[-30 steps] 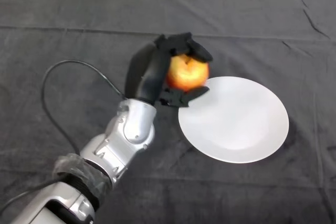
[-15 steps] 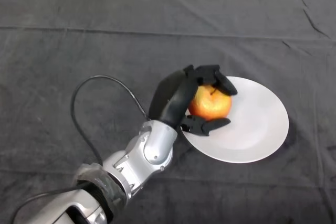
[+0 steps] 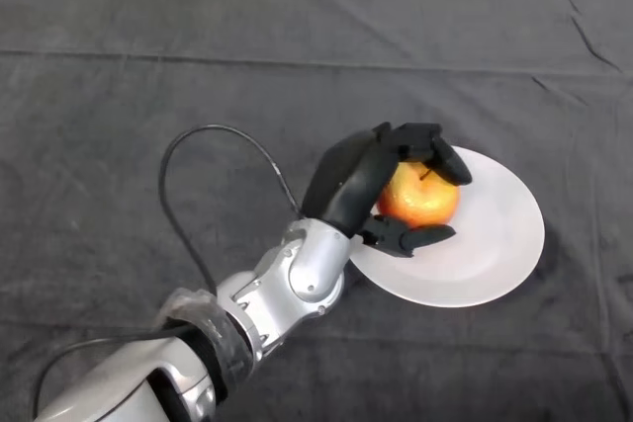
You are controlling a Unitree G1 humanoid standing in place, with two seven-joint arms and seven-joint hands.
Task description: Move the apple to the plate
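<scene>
A red and yellow apple is over the left part of the white plate, which lies on the dark cloth right of centre. My left hand is shut on the apple, fingers curled over its top and thumb under its near side. I cannot tell whether the apple touches the plate. The hand covers the plate's left rim.
The silver-grey forearm runs from the lower left up to the plate's left edge. The dark cloth covers the whole table, with a fold line across the far side.
My hand has carried the apple to the right and nearer, from beside the plate's left rim to over the plate's left part. The plate has not moved.
</scene>
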